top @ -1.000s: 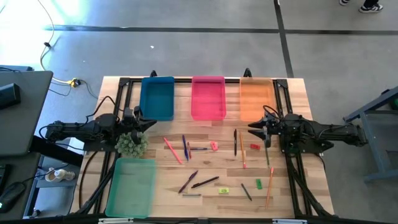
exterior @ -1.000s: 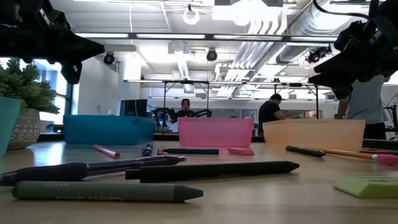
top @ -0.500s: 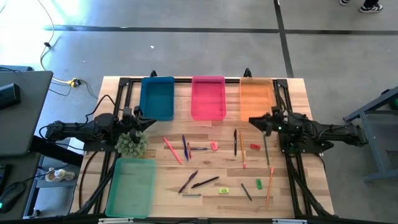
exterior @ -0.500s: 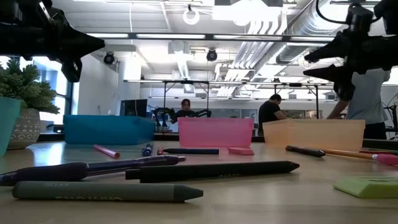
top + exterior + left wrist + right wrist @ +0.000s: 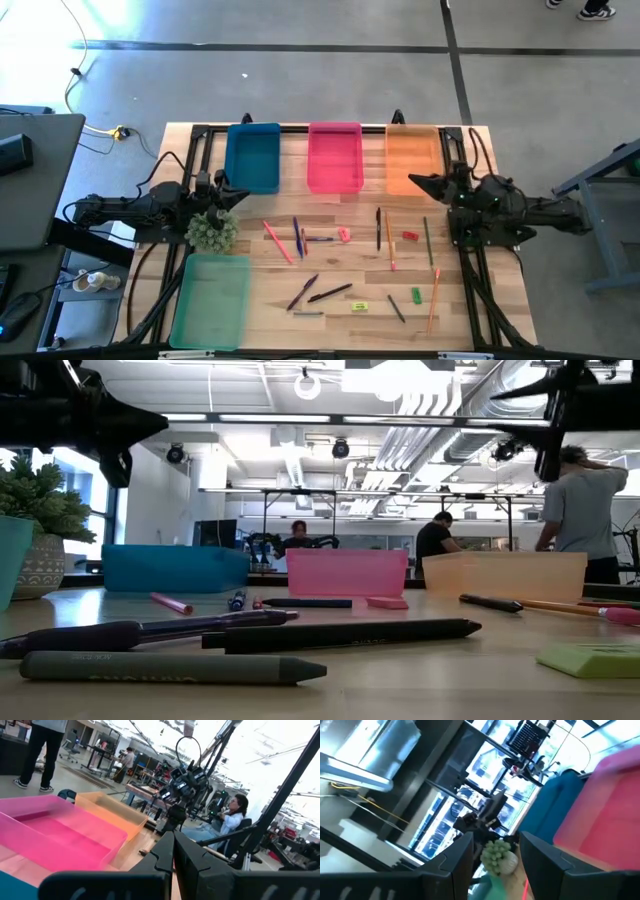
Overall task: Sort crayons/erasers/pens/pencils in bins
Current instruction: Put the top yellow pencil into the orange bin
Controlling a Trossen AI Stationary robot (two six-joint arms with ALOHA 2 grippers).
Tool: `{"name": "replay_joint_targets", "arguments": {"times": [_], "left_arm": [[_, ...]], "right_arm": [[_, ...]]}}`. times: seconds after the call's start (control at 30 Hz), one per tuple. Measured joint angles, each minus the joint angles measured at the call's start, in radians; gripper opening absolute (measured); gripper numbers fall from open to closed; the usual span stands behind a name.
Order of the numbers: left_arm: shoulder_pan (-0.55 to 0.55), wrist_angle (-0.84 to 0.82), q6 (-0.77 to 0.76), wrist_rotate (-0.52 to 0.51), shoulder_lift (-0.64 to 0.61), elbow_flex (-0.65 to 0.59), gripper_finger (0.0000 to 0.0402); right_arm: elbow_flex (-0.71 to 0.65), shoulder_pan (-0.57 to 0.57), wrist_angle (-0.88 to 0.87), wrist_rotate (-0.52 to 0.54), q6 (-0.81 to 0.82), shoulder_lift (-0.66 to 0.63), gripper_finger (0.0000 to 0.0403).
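Pens, pencils, crayons and erasers lie scattered flat on the wooden table: a green pencil (image 5: 428,242), an orange pencil (image 5: 389,240), a blue pen (image 5: 297,237), a pink crayon (image 5: 277,241) and a pink eraser (image 5: 344,235). The blue bin (image 5: 252,158), pink bin (image 5: 334,158) and orange bin (image 5: 412,160) stand along the far edge. The green bin (image 5: 212,300) is at the near left. My right gripper (image 5: 412,183) is open and empty, raised above the orange bin's near end. My left gripper (image 5: 240,195) is shut and empty, near the blue bin's near left corner.
A small potted plant (image 5: 211,231) stands just near-side of my left gripper. Black frame rails (image 5: 196,160) run along the table's left, right and far edges. Several people (image 5: 585,510) are in the room beyond the table.
My right gripper has risen from well above the green pencil and gone toward the far edge, over the orange bin's near end. Its fingers have tipped up from pointing down to about level. The green pencil lies on the table.
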Motion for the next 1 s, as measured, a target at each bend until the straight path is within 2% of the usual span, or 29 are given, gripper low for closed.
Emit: {"name": "replay_joint_targets", "arguments": {"times": [0.1,0.33,0.5,0.77,1.0], "left_arm": [[0.000,0.000,-0.001,0.002,0.000,0.000,0.0001],[0.000,0.000,-0.002,0.003,0.000,0.000,0.0001],[0.000,0.000,-0.004,-0.061,0.000,0.000,0.0001],[0.000,0.000,-0.052,-0.105,0.000,0.000,0.0010],[0.000,0.000,-0.054,-0.105,0.000,0.000,0.0063]], "right_arm": [[0.099,0.000,-0.105,-0.006,-0.002,0.062,0.0154],[0.379,0.005,-0.552,-0.107,0.155,0.301,0.0154],[0.534,0.077,-0.767,-0.136,0.251,0.487,0.0154],[0.643,0.241,-0.911,-0.102,0.367,0.719,0.0154],[0.643,0.340,-0.947,-0.083,0.559,0.861,0.0154]]}}
